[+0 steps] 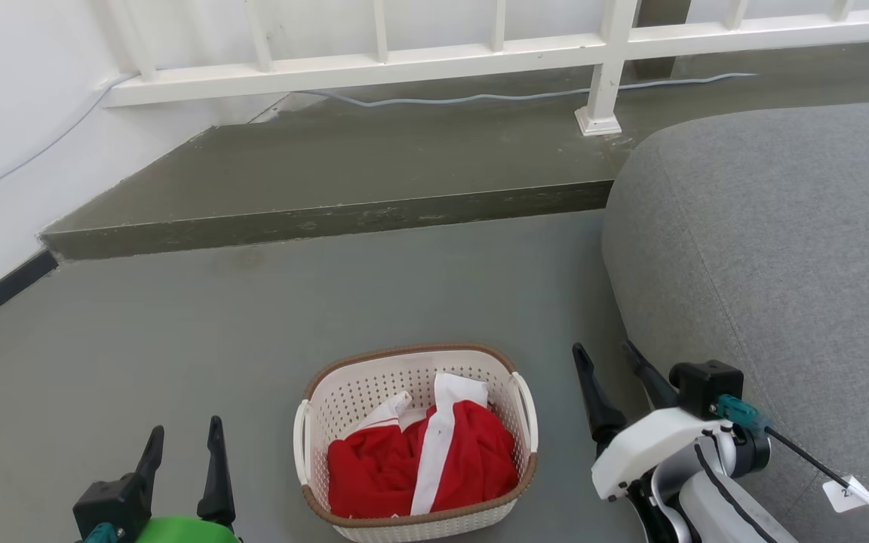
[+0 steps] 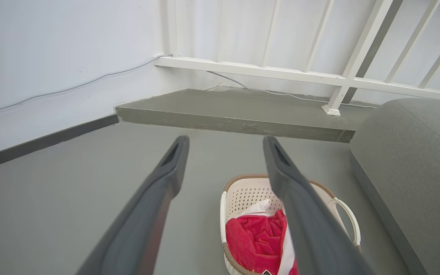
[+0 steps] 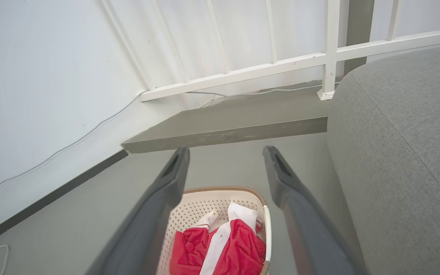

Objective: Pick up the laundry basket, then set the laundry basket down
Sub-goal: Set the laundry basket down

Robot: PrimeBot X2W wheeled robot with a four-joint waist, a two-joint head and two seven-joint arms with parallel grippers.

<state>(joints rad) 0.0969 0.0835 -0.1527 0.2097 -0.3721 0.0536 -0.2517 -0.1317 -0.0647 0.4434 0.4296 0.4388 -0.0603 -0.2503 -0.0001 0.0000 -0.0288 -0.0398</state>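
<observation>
The laundry basket [image 1: 374, 385] stands on the grey floor, cream-white and perforated with a brown rim and white side handles, holding a red and white garment [image 1: 423, 460]. My left gripper [image 1: 182, 445] is open at the lower left, apart from the basket's left handle. On the basket's right side my right gripper [image 1: 606, 358] is open too, clear of the handle. The left wrist view has the basket [image 2: 243, 193] below and behind the right finger of the gripper [image 2: 225, 143]. In the right wrist view the basket [image 3: 212, 200] lies between the fingers of the gripper [image 3: 225, 152].
A grey upholstered sofa [image 1: 781, 249] fills the right side, close to my right arm. Beyond the basket a raised concrete step [image 1: 329, 219] runs across, with a white railing [image 1: 608, 60] and a thin cable on it. A white wall [image 1: 4, 136] stands at the left.
</observation>
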